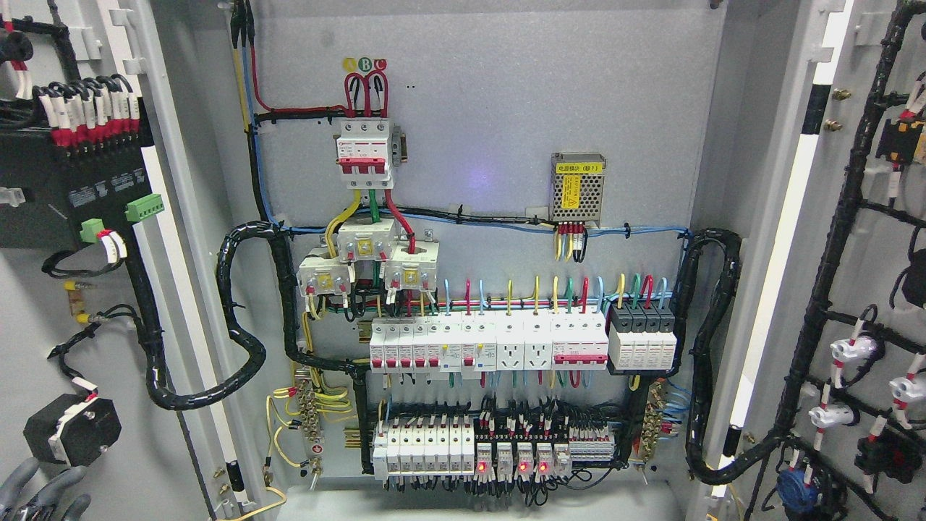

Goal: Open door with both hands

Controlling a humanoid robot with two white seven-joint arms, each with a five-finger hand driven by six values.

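Note:
The electrical cabinet stands wide open. Its left door [43, 347] is swung out at the picture's left, showing its inner face with a black module and wiring. The right door [868, 289] is swung out at the right, its inner face carrying black cable looms and switch backs. Only the grey fingers of my left hand [40, 492] show, at the bottom left corner in front of the left door's lower part; they are spread, point up and hold nothing. My right hand is out of view.
Inside, the back panel [506, 108] holds a red-and-white main breaker [365, 152], rows of breakers [492, 344], a lower row with red lights [506, 456] and a small power supply [577, 187]. Thick black cable bundles [246, 318] loop to both doors.

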